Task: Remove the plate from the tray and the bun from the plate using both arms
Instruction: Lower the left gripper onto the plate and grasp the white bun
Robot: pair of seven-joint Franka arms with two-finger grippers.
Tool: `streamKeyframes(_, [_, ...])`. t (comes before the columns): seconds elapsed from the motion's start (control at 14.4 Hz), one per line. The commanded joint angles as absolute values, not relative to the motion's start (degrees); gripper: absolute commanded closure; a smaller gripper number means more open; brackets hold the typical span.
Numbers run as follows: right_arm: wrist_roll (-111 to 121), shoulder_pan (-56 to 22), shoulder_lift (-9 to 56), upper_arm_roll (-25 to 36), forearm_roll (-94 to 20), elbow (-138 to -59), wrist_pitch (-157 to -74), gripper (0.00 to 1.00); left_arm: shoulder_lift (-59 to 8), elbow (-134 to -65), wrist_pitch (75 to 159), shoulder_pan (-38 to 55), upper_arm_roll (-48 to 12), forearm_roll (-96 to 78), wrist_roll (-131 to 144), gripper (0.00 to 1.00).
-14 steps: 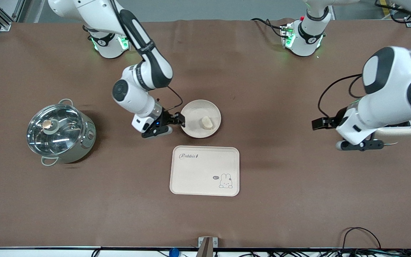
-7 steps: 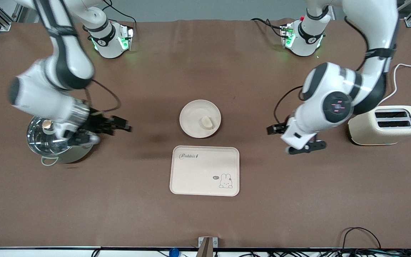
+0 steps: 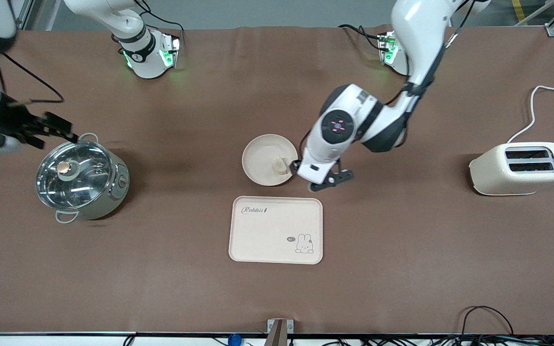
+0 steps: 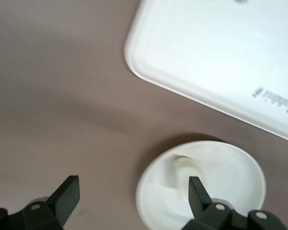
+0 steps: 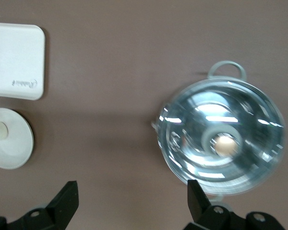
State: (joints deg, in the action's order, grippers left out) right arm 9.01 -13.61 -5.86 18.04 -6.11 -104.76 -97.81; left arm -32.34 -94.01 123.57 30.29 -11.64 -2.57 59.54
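The round cream plate [image 3: 261,156] sits mid-table, farther from the front camera than the tray. The pale bun [image 3: 280,166] lies on it, toward the left arm's end. My left gripper [image 3: 296,167] is open at the plate's edge beside the bun. In the left wrist view one finger [image 4: 197,191] is over the plate [image 4: 230,191] next to the bun [image 4: 181,168], the other finger is over bare table, and the gripper [image 4: 133,196] holds nothing. My right gripper [image 3: 58,126] is open and empty, over the table beside the pot; it also shows in the right wrist view [image 5: 132,199].
A steel pot with a glass lid [image 3: 82,180] stands at the right arm's end. A cream toaster [image 3: 520,168] with a white cord stands at the left arm's end. The rectangular rabbit tray [image 3: 276,229] lies nearer the front camera than the plate.
My right gripper has left the plate's edge and swung out to the pot. My left arm has swept from the toaster to the plate. Plate and bun have not moved.
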Motion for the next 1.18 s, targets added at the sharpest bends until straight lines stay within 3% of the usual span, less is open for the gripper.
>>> streamKeyframes(0.0, [8.44,-5.83,-7.73,10.14,1.28,-98.29,-89.76,0.0,-36.2,-93.16,127.96,33.91,-11.16,-2.72,65.63,0.0])
streamKeyframes(0.14, [8.44,-1.25,-7.91,5.55,3.16,-96.86,-88.59,0.0,-37.44,-92.9,128.5,35.33,-11.16,-2.64,70.9,0.0])
streamKeyframes(0.76, [8.35,-1.14,-8.17,5.19,3.08,-97.12,-88.59,0.0,-42.36,-89.91,128.58,38.41,-11.16,-2.64,79.36,0.1])
streamKeyframes(1.11, [8.35,-0.97,-7.82,5.27,2.99,-97.29,-89.73,0.0,-44.56,-89.91,134.11,38.41,-11.16,-2.99,80.67,0.16])
